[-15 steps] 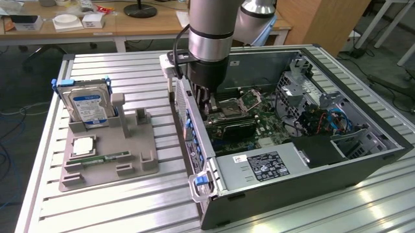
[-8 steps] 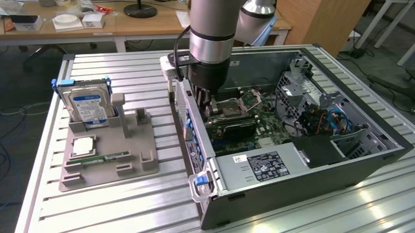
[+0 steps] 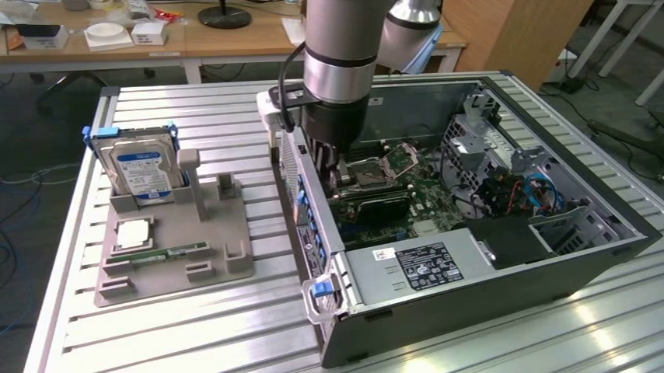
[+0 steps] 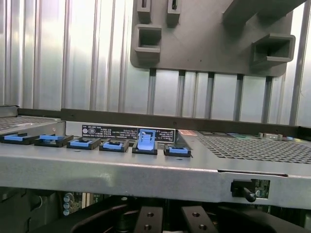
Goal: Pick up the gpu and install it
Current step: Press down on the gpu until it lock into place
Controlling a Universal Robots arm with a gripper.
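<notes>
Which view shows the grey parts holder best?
The exterior view: the whole grey parts holder sits beside the computer case, hard drive upright in it. The wrist view catches just one end.

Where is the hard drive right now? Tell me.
The hard drive stands upright at the far end of the grey holder, on the exterior view's left, beside the open computer case.

One open computer case (image 3: 498, 295), one grey holder tray (image 3: 171, 256), one hard drive (image 3: 143, 175), six blue slot clips (image 4: 146, 141)

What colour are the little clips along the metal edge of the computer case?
Blue plastic clips on black bases, clearest in the wrist view.
</notes>
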